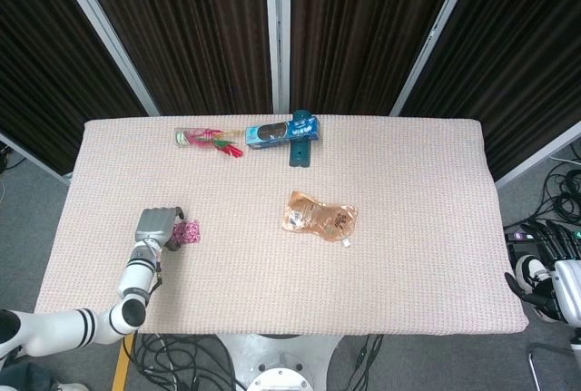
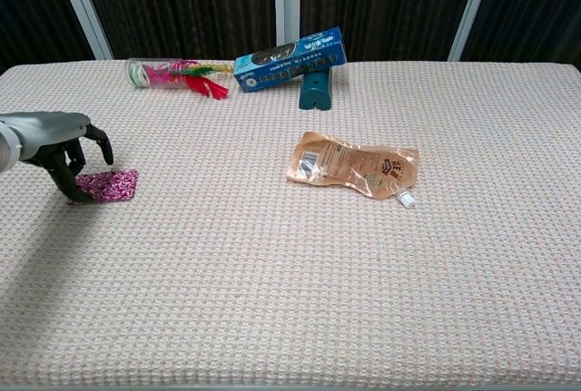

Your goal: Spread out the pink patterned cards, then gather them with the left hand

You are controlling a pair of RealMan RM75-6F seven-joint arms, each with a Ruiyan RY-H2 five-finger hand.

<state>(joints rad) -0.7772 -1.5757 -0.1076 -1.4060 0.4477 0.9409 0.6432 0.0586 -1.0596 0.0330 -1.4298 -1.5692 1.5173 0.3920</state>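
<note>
The pink patterned cards [image 2: 110, 184] lie flat in a small bunch near the table's left edge, also seen in the head view as the cards [image 1: 188, 232]. My left hand [image 2: 56, 146] arches over their left end, with curled fingertips [image 2: 78, 193] touching the bunch and one finger lifted above it. The cards stay on the cloth and mostly stick out to the right of the hand [image 1: 154, 225]. My right hand [image 1: 531, 289] hangs beside the table's front right corner, higher than the tabletop; its fingers are too small to read.
An orange snack pouch [image 2: 354, 163] lies mid-table. At the back stand a blue box [image 2: 290, 59] leaning on a teal holder [image 2: 315, 88] and a clear tube with pink feathers [image 2: 172, 73]. The table [image 2: 300, 291] has a woven pink cloth.
</note>
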